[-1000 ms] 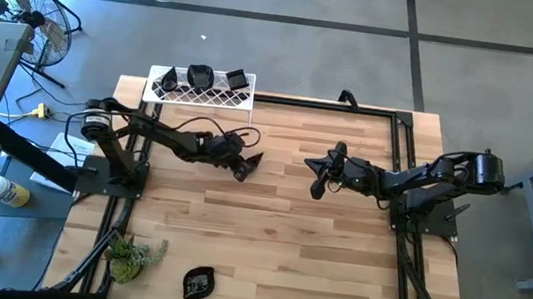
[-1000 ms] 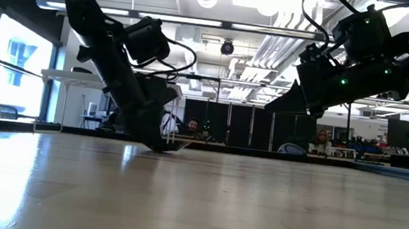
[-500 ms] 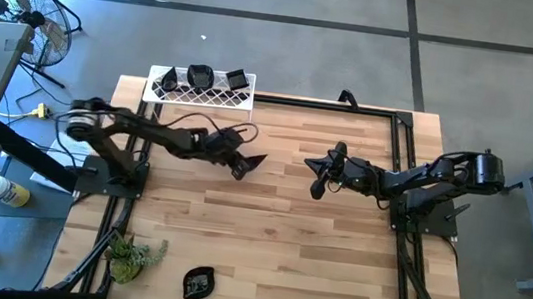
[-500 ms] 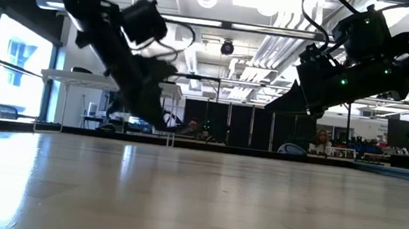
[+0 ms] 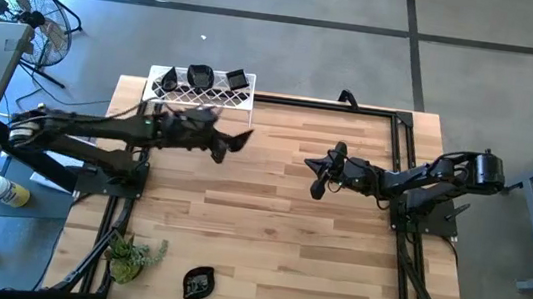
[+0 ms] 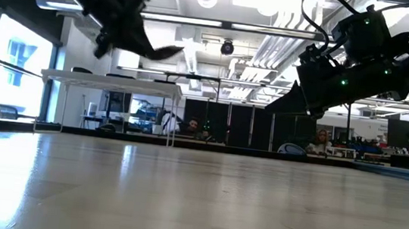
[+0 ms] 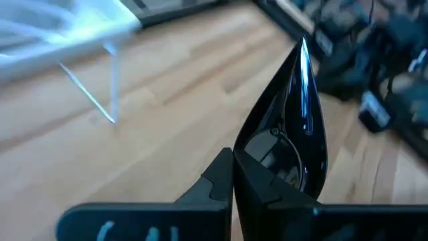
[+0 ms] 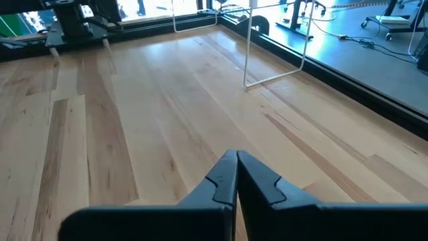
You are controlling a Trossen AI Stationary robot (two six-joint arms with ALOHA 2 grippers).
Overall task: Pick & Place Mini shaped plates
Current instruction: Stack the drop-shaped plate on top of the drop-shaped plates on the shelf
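The glossy black teardrop mini plate [image 7: 289, 137] has left the table; my left gripper [image 5: 230, 145] clamps it, swinging toward the white wire rack [image 5: 199, 93] at eleven o'clock. My right gripper [image 5: 320, 166] waits closed, empty.

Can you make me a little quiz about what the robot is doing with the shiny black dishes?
1. True or false: the left pincer is shut on a teardrop plate.
2. Is that plate on the table or lifted above it?
3. How many black dishes sit on the white rack? A) one B) three C) six

Key:
1. True.
2. Lifted; the low view shows it high up.
3. B. Another black dish lies at the table's near edge; the right pincer is shut, empty.
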